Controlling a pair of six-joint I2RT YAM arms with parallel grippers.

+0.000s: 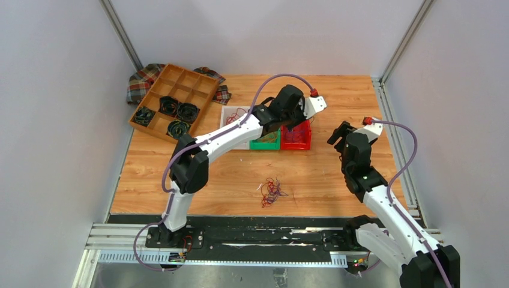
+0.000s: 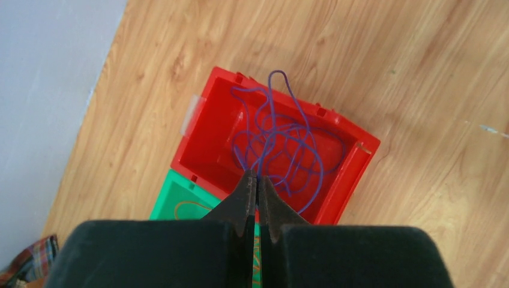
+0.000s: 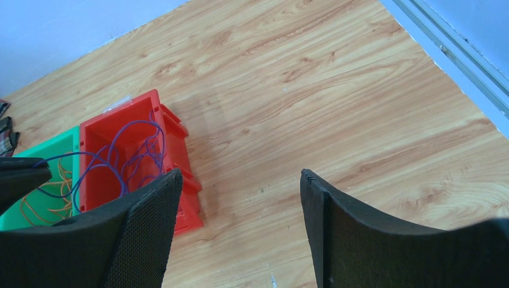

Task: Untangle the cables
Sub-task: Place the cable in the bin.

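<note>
Left arm's fingers (image 2: pixel 257 183) pinch a thin purple wire (image 2: pixel 282 138) above the red plastic bin (image 2: pixel 201 129), twelve o'clock on the wooden table (image 1: pixel 324 174). Right arm's fingers (image 3: pixel 240 175) gape wide, empty, at three o'clock. The tangled clump of thin cables (image 1: pixel 271 192) lies at six o'clock.

A light wood-grain table (image 1: pixel 336 174) is enclosed by plain grey walls (image 1: pixel 54 120). At its far left corner a shallow wooden tray divided into compartments (image 1: pixel 191 81) is set at an angle, partly upon a crumpled plaid cloth (image 1: pixel 141 81). Black coiled bundles (image 1: pixel 187 111) are held in four of its nearer compartments. Toward the middle of the table, a white tray (image 1: pixel 228 135), a green plastic bin (image 1: pixel 259 145) and a red plastic bin (image 1: pixel 305 139) are lined up side by side, touching. A metal rail (image 1: pixel 240 259) is fixed along the near edge.
</note>
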